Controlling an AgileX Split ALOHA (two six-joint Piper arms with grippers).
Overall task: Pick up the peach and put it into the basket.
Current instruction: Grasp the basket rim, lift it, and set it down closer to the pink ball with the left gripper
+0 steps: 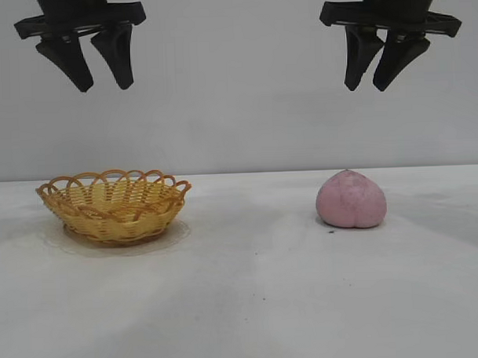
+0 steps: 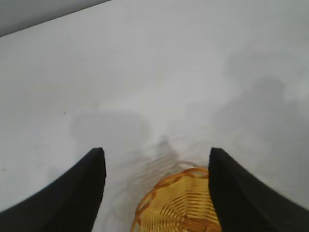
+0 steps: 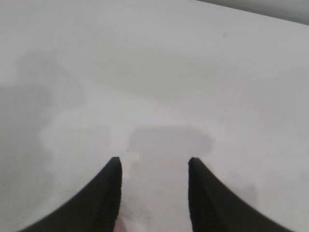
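Observation:
The dull pink peach [image 1: 351, 199] rests on the white table at the right, its small tip pointing up. At the left stands the yellow-orange wicker basket [image 1: 114, 205], empty, with a looped rim. My right gripper [image 1: 367, 85] hangs high above the peach, open, nothing between its fingers. My left gripper [image 1: 105, 88] hangs high above the basket, also open and empty. In the left wrist view the basket [image 2: 181, 205] shows far below, between the open fingers, with the left gripper [image 2: 157, 154] well clear of it. The right wrist view shows the right gripper [image 3: 154, 162] over bare table.
The white table [image 1: 251, 296] stretches between basket and peach and toward the front edge. A plain grey wall [image 1: 236, 108] stands behind it. A tiny dark speck [image 1: 330, 231] lies beside the peach.

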